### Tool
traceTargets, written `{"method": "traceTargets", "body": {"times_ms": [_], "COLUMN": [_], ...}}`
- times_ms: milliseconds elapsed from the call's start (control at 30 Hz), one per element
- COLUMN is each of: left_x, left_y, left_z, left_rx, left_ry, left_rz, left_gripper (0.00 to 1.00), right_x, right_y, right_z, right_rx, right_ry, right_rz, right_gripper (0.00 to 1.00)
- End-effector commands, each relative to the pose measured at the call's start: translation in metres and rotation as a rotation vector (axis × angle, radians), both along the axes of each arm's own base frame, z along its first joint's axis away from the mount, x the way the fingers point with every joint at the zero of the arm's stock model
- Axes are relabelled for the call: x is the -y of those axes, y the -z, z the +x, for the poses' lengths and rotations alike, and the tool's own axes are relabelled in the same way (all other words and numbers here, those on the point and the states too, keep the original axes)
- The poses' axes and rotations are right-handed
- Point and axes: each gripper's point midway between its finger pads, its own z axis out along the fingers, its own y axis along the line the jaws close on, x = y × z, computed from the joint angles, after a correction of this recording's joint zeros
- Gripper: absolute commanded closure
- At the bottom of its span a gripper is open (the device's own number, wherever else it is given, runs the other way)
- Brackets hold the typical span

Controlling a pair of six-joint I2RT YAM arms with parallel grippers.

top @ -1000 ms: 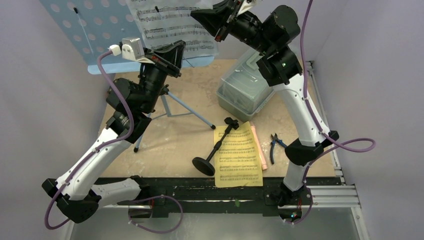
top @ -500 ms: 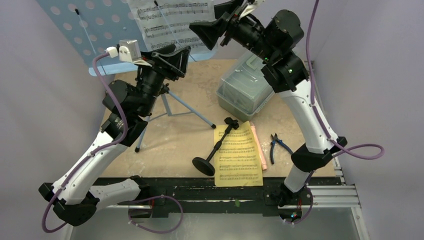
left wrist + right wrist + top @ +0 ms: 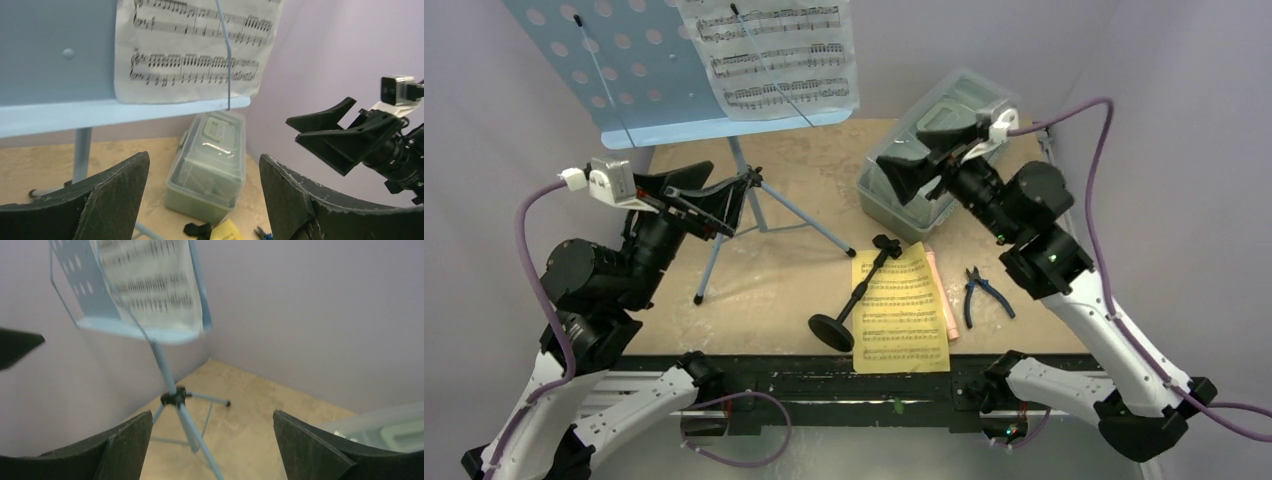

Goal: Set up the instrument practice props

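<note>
My left jaws hang wide and empty beside the stand's [image 3: 624, 80] tripod. The stand is upright at the far left, with the white sheet [image 3: 774, 50] resting on its ledge. To the right, the mic stand [image 3: 861, 288] lies flat on the tabletop [image 3: 764, 280] along the yellow sheet's [image 3: 904, 315] left edge. It looks stiff and base-heavy, so I'd grip the stem just above the base. The yellow sheet is thin and floppy, best pinched at its near edge. The pink stick [image 3: 936, 285] peeks from under its right side and is likely light and slick. The box [image 3: 889, 200], far right, is lidded; I cannot make out its contents. My right jaws hover over it, wide and empty.
</note>
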Motion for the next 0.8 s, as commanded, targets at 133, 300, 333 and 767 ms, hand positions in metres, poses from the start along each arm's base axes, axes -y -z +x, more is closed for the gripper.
{"method": "traceTargets", "body": {"times_ms": [133, 300, 333, 767], "left_x": [-0.028, -0.025, -0.023, 0.000], "left_y": [0.112, 0.140, 0.145, 0.171], "left_z": [-0.005, -0.005, -0.004, -0.003], "left_rx": [-0.289, -0.345, -0.358, -0.431], "left_ry": [-0.107, -0.101, -0.095, -0.011], "left_rz": [0.202, 0.131, 0.121, 0.063], "left_gripper": [0.18, 0.17, 0.17, 0.13], "right_x": [-0.085, -0.109, -0.111, -0.119], "right_y": [0.202, 0.304, 0.323, 0.376], "right_z": [0.004, 0.052, 0.061, 0.124], "right_rx": [-0.344, -0.488, -0.516, -0.451], "right_ry": [-0.132, 0.083, 0.117, 0.317], "right_rz": [-0.099, -0.424, -0.469, -0.476], "right_gripper": [0.11, 0.21, 0.24, 0.47]}}
